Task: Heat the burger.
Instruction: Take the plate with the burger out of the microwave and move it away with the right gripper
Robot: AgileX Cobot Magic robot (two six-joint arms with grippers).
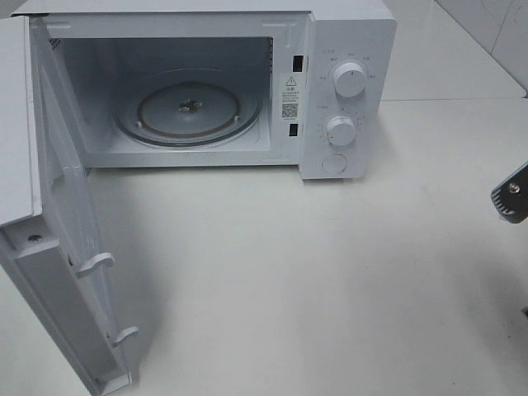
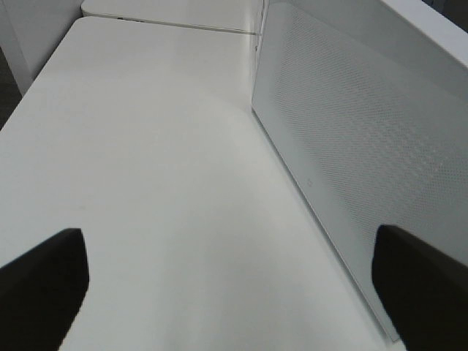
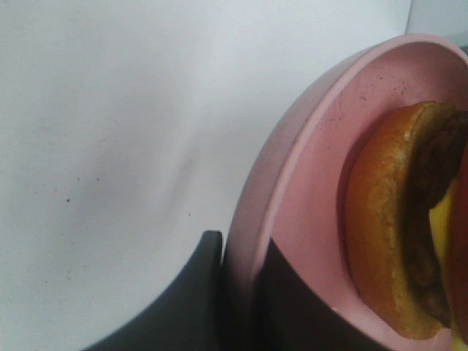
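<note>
In the right wrist view the burger (image 3: 387, 219) lies on its side on a shallow pink plate (image 3: 307, 168), showing its golden-brown bun and dark patty. My right gripper (image 3: 241, 245) is shut on the plate's rim, one finger outside and one inside. In the exterior high view only a part of the right gripper (image 1: 511, 196) shows at the right edge; burger and plate are out of that view. My left gripper (image 2: 230, 248) is open and empty over the table, beside the microwave door (image 2: 351, 131).
A white microwave (image 1: 346, 49) stands at the back with its door (image 1: 62, 247) swung wide open to the left. Its glass turntable (image 1: 190, 111) holds nothing. Two knobs (image 1: 350, 81) sit on its right panel. White table (image 1: 313, 280) lies in front.
</note>
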